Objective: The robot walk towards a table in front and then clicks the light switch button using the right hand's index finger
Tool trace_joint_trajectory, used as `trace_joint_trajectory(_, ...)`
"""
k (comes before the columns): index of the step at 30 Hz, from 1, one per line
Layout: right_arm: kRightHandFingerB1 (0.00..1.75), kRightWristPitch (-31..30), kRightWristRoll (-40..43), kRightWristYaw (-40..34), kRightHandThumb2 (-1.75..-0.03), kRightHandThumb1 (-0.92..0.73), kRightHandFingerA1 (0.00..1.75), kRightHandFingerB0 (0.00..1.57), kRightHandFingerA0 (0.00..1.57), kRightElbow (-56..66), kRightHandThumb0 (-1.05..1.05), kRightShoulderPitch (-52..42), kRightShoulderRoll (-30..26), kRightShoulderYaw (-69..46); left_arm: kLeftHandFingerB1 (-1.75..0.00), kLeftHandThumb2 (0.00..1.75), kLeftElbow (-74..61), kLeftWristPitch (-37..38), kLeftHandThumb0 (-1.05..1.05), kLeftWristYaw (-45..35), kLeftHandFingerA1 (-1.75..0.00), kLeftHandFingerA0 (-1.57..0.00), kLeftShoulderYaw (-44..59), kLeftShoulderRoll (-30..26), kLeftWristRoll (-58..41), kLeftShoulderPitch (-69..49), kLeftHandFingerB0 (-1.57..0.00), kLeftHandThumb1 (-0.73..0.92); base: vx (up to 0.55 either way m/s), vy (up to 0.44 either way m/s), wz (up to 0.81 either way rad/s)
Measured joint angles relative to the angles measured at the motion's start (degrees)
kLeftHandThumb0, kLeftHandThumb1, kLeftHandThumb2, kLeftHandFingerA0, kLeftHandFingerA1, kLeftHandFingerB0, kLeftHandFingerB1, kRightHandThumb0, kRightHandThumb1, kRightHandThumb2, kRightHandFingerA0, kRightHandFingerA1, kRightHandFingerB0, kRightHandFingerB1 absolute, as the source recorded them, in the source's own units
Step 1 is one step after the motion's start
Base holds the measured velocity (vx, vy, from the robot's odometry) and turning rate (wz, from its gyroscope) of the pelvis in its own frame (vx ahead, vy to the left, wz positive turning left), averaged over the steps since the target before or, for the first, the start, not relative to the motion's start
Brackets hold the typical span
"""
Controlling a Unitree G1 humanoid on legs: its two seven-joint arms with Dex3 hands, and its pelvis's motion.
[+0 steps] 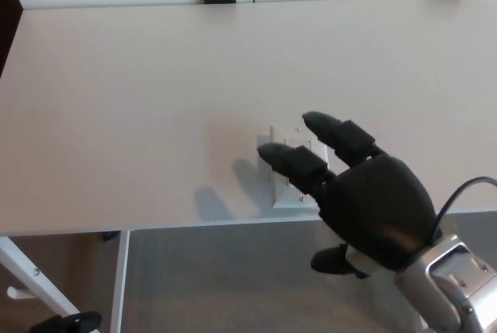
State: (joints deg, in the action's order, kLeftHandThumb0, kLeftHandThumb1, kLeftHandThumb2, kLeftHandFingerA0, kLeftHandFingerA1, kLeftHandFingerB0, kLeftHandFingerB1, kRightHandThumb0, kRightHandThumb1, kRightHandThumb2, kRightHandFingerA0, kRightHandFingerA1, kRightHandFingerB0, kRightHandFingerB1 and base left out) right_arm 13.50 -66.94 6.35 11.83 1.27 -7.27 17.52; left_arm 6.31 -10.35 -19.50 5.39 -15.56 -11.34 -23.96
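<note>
**Right hand over the switch, finger nearly on the rocker**

On the left the table [116, 100] is bare, and a white leg and a dark foot show under its near edge. The robot's left hand is partly in view at the bottom left edge. There are no containers anywhere in the picture: nothing holds anything here.

Toward the middle, close to the near edge of the table, lies the white switch plate [289, 193], largely covered by the fingers. Its top edge with one screw and a strip of its left side show; the rocker itself is mostly hidden.

The right hand [365, 205] reaches in from the lower right, holding nothing, its two fingers spread and stretched forward over the plate, the thumb tucked below the table edge. The nearer finger [291, 164] lies over the plate's left part. Whether it touches cannot be told.

To press well, I judge the finger should sit squarely over the rocker and push straight down, lightly, since the loose-looking plate could slide.
</note>
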Motion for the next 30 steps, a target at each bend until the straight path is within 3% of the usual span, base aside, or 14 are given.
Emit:
trace_joint_trajectory(1, 0.29, -0.7, -0.8, 0.2, -0.58, -0.24, 0.17, 0.13, 0.05, -0.2, -0.59, 0.0, -0.2, 0.4, -0.38, 0.63, -0.1, 0.0, -0.28, 0.0, -0.42, -0.36, 0.0, -0.1, 0.0, 0.0, -0.34, 0.8, 0.0, 0.0, 0.0)
trace_joint_trajectory(5, 0.29, -4.0, -5.3, 0.6, -0.58, -0.25, 0.2, 0.15, 0.07, -1.1, -0.59, 0.0, -1.3, 2.3, -0.38, 0.63, -0.4, -0.1, -0.28, -0.2, -0.41, -0.38, 0.0, -0.5, 0.0, 0.0, -0.34, 0.81, 0.0, 0.0, 0.0)
trace_joint_trajectory(11, 0.28, -9.3, -10.1, 0.9, -0.51, -0.3, 0.28, 0.17, 0.01, -2.0, -0.6, 0.2, -3.0, 2.7, -0.38, 0.63, -1.1, -0.1, -0.27, -0.4, -0.42, -0.38, 0.0, -1.2, 0.2, 0.1, -0.36, 0.79, 0.0, 0.0, 0.0)
trace_joint_trajectory(12, 0.3, -10.5, -10.8, 0.9, -0.59, -0.25, 0.17, 0.15, 0.06, -2.1, -0.59, 0.4, -3.4, 2.7, -0.38, 0.63, -1.1, -0.1, -0.27, -0.4, -0.42, -0.38, 0.0, -1.4, 0.3, 0.1, -0.35, 0.79, 0.0, 0.0, 0.0)
trace_joint_trajectory(13, 0.3, -11.3, -11.4, 0.9, -0.59, -0.25, 0.16, 0.15, 0.05, -2.1, -0.59, 0.7, -3.6, 2.7, -0.38, 0.63, -1.2, -0.1, -0.27, -0.4, -0.42, -0.38, 0.0, -1.5, 0.3, 0.1, -0.35, 0.79, 0.0, 0.0, 0.0)
trace_joint_trajectory(15, 0.3, -12.8, -12.1, 0.9, -0.6, -0.26, 0.16, 0.14, 0.04, -2.1, -0.59, 1.1, -3.8, 2.7, -0.38, 0.63, -1.2, -0.1, -0.27, -0.4, -0.42, -0.39, -0.1, -1.7, 0.5, 0.1, -0.36, 0.79, 0.0, 0.0, 0.0)
trace_joint_trajectory(16, 0.27, -13.5, -12.5, 0.9, -0.51, -0.33, 0.27, 0.16, 0.0, -2.1, -0.6, 1.2, -3.9, 2.8, -0.38, 0.63, -1.2, -0.1, -0.26, -0.4, -0.42, -0.4, -0.1, -1.8, 0.6, 0.1, -0.36, 0.79, 0.0, 0.0, 0.0)
trace_joint_trajectory(22, 0.27, -16.3, -13.9, 0.3, -0.51, -0.33, 0.28, 0.15, 0.03, -2.1, -0.62, 1.2, -4.0, 4.4, -0.38, 0.63, -1.7, -0.8, -0.28, -0.4, -0.42, -0.39, -0.3, -1.8, 1.2, 0.0, -0.35, 0.79, 0.0, 0.0, 0.0)
trace_joint_trajectory(23, 0.29, -16.7, -14.0, 0.1, -0.59, -0.27, 0.2, 0.14, 0.07, -2.1, -0.63, 1.2, -4.0, 4.7, -0.38, 0.63, -1.7, -0.8, -0.28, -0.4, -0.43, -0.39, -0.3, -1.8, 1.2, 0.0, -0.35, 0.79, 0.0, 0.0, 0.0)
trace_joint_trajectory(24, 0.27, -17.0, -14.1, 0.0, -0.51, -0.33, 0.28, 0.16, 0.04, -2.1, -0.62, 1.2, -4.0, 4.8, -0.39, 0.62, -1.7, -0.8, -0.29, -0.4, -0.43, -0.39, -0.4, -1.8, 1.3, 0.0, -0.36, 0.8, 0.0, 0.0, 0.0)
trace_joint_trajectory(30, 0.27, -18.4, -14.0, -0.6, -0.52, -0.34, 0.28, 0.16, 0.02, -2.5, -0.64, 1.2, -4.0, 6.2, -0.38, 0.63, -1.8, -0.8, -0.28, -0.5, -0.42, -0.39, -0.4, -1.8, 1.5, 0.1, -0.35, 0.8, 0.0, 0.0, 0.0)
